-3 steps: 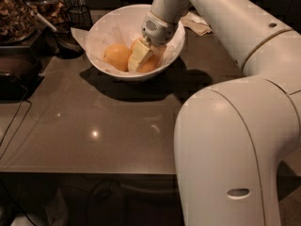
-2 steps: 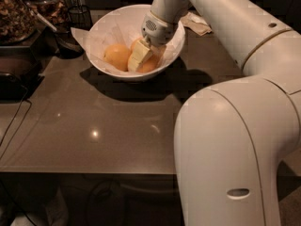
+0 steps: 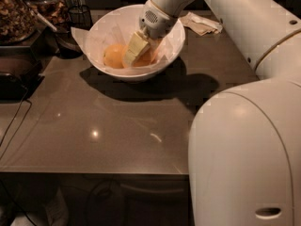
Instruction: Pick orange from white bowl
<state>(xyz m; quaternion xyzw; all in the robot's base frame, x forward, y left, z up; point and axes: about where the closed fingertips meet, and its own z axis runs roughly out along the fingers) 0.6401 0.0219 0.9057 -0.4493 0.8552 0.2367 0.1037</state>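
Note:
The white bowl [image 3: 101, 32], lined with crinkled white paper, stands at the back of the dark table. Two oranges lie in it: one [image 3: 113, 55] in plain sight on the left, and one [image 3: 146, 58] on the right, partly hidden. My gripper [image 3: 137, 52] reaches down into the bowl from the upper right. Its cream-coloured tip sits between the two oranges and against the right one. Whether it holds that orange does not show.
A small dark glass cup [image 3: 80, 16] stands just left of the bowl. Dishes of dark food [image 3: 16, 13] fill the far left corner. A crumpled napkin [image 3: 202, 23] lies behind the arm. A black cable [image 3: 14, 121] runs along the left edge. My white body [image 3: 244, 159] fills the right foreground.

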